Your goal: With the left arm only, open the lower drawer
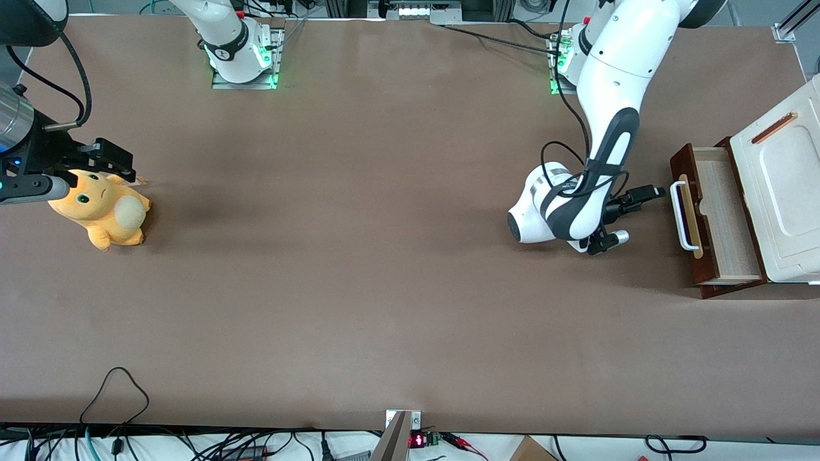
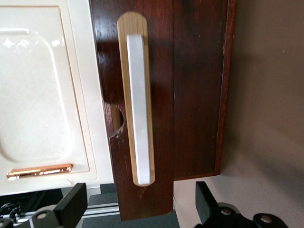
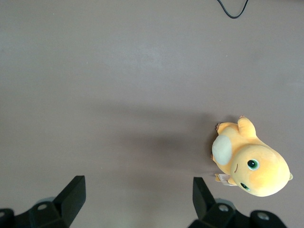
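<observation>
Dark red-brown wood formed the lower drawer point(image 1: 711, 224), pulled out with pale insides showing from the front. The left arm's gripper point(image 1: 656, 192) hovered near its white handle point(image 2: 140, 107), fingers point(image 2: 71, 205) spread apart, holding nothing; the front view also revealed that gap.

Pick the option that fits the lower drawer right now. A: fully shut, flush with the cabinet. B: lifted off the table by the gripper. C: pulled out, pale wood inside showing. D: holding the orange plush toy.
C: the lower drawer stands pulled out from the white cabinet with its pale inside bare, while the open gripper hangs near its white handle, apart from it.
</observation>
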You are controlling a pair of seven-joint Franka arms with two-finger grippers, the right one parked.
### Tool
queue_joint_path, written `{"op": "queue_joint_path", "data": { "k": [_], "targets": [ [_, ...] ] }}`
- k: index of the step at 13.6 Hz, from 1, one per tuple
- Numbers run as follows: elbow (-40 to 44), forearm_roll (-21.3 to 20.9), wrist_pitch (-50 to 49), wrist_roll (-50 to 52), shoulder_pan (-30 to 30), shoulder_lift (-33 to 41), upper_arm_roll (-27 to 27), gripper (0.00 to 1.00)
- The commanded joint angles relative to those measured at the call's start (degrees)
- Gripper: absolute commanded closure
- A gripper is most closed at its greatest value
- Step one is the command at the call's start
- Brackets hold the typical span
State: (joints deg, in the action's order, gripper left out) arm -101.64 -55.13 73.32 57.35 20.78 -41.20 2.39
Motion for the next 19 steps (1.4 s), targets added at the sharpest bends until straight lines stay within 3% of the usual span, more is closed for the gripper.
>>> {"op": "queue_joint_path", "data": {
  "k": [1, 5, 10, 16, 19],
  "targets": [
    [3.1, 2.13, 1.29, -6.62, -1.7, 2.53, -0.46, 0.0],
    [5.04, 3.18, 3.58, -15.31, -5.12, 6.3, -0.46, 0.0],
    [9.95, 10.82, 6.48, -28.58, -9.69, 11.49, -0.54, 0.0],
    [16.99, 25.48, 6.48, -43.88, -16.46, 18.69, -0.63, 0.0],
    [21.21, 35.23, 6.48, -44.87, -19.62, 20.28, -0.63, 0.0]
  ]
}}
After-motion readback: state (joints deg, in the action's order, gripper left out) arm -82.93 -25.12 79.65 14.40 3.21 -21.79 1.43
